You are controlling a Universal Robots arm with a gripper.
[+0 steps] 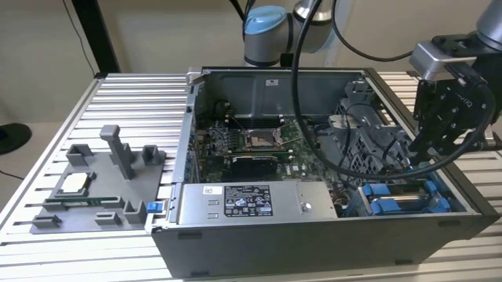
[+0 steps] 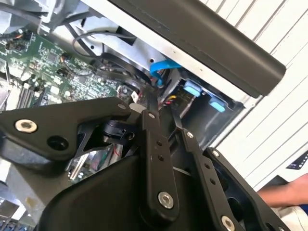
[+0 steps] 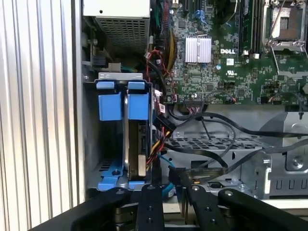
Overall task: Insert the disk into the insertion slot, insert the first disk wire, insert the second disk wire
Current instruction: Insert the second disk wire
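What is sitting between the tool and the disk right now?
In the first wrist view, a bundle of red, yellow and black wires and a thin blue cable lie between the tool and the disk.

Count, this moment:
- computer case (image 1: 314, 247): 1
- motherboard (image 1: 235, 138): 1, carrying CPU socket (image 1: 259, 139): 1, finned silver heatsink (image 3: 198, 50): 1
- grey power-supply box (image 1: 251, 202): 1
- insertion slot (image 3: 91, 144): 1, with blue tabs at one end: 2 (image 3: 106, 103) (image 3: 138, 103)
- disk (image 3: 131, 144): 1 in the slot, probably (seen edge-on)
- grey fixture plate (image 1: 94, 194) on tabletop (image 1: 133, 100): 1
- claw (image 1: 428, 155): 1
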